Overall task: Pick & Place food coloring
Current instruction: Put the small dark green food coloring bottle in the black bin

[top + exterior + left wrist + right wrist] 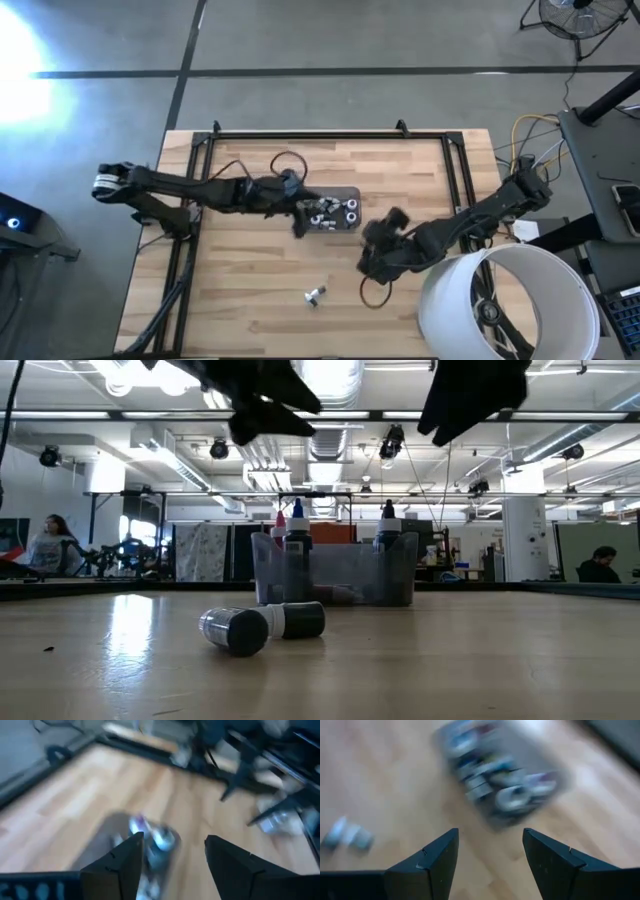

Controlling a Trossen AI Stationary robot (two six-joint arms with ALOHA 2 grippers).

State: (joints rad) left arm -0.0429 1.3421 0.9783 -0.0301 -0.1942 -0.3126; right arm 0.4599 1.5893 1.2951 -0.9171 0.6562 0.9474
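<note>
A small grey tray (345,192) sits mid-table with several tiny food coloring bottles (332,212) standing in it; their pointed caps show in the low view (297,525). Two more bottles (316,295) lie on their sides on the wood nearer the table's near edge, also seen in the low view (262,628) and the right wrist view (347,835). My left gripper (300,222) hovers open above the tray's left end, with blurred bottles (155,842) below its fingers. My right gripper (370,252) hangs open in the air, right of and nearer than the tray (500,775).
A large white cylinder (505,300) stands at the table's near right corner, under the right arm. Black frame rails (300,133) run along the far, left and right edges. A cable loop (287,160) sticks out from my left arm's wrist. Bare wood lies around the fallen bottles.
</note>
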